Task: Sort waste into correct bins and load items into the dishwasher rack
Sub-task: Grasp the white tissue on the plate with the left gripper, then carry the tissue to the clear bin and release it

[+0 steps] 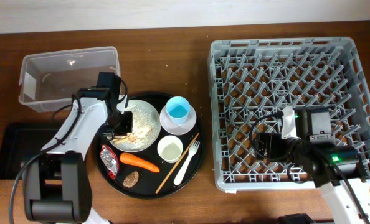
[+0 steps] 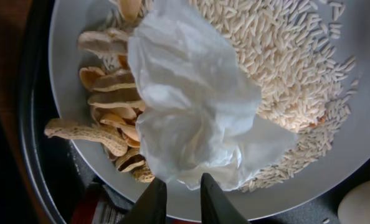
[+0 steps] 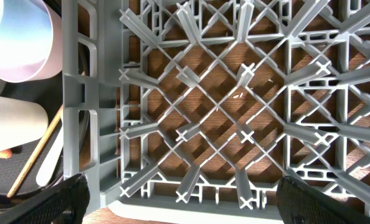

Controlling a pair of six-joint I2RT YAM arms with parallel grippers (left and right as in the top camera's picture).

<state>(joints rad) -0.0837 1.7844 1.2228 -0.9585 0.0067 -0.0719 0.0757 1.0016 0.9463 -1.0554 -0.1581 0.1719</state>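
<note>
Lying on the white plate, the paper wad is meeting the left hand, whose jaws are standing narrow; whether they are gripping it I cannot tell. The right hand is hanging wide above the dishwasher rack, which is carrying nothing; every item is awaiting sorting.

a dark brown wooden table is filling nearly the whole overhead view. soft, even light is falling on it, casting only faint shadows. beyond its far edge a pale, off-white strip is showing along the top, wall or floor i cannot tell, and that edge is running slightly aslant.
</note>
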